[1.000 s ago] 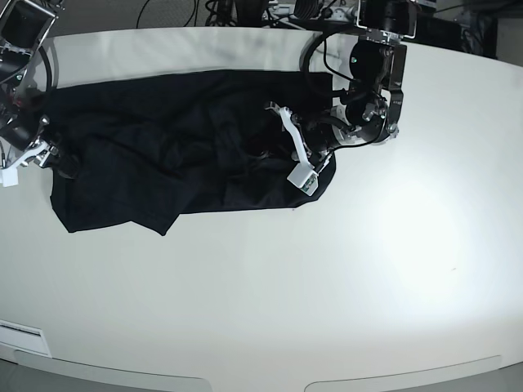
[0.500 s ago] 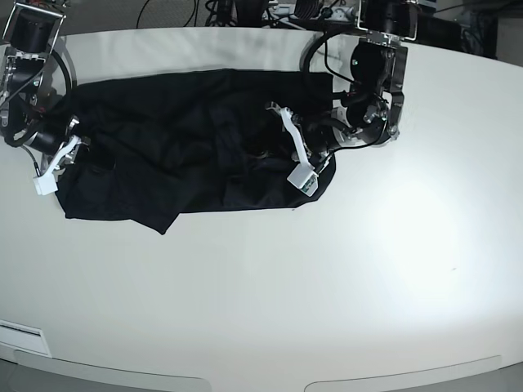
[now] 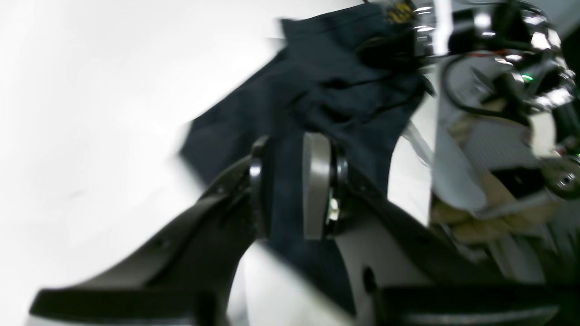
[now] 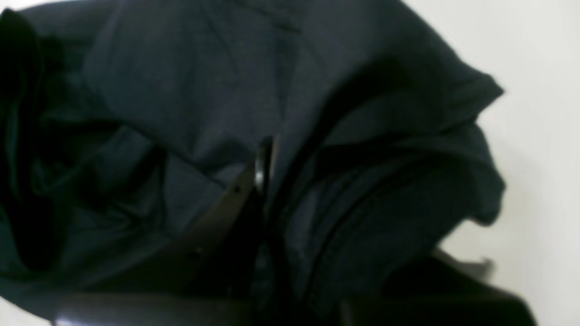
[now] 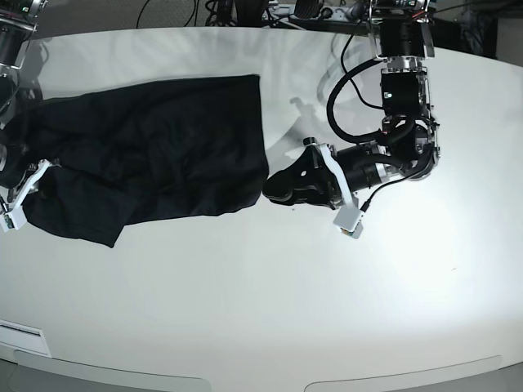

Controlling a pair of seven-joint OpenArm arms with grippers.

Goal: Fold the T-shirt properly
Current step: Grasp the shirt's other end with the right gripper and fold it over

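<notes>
The black T-shirt [image 5: 155, 147] lies spread across the left half of the white table [image 5: 327, 310], its right edge fairly straight. My right gripper [image 5: 24, 196] is at the shirt's left edge. In the right wrist view bunched T-shirt cloth [image 4: 181, 81] wraps the right gripper [image 4: 267, 172], which is shut on it. My left gripper [image 5: 282, 186] hovers near the shirt's lower right corner. In the left wrist view its jaws stand a little apart, empty, with the T-shirt [image 3: 326, 81] beyond them.
The left arm's body [image 5: 400, 122] rises right of the shirt, with a black cable looping beside it. Cables and gear [image 5: 270, 10] crowd the table's far edge. A white label [image 5: 18, 331] lies near the front left edge.
The shirt slid left and now lies flatter. The right gripper closed on its left edge and drew it left. The left arm swung right and its jaws parted somewhat.
</notes>
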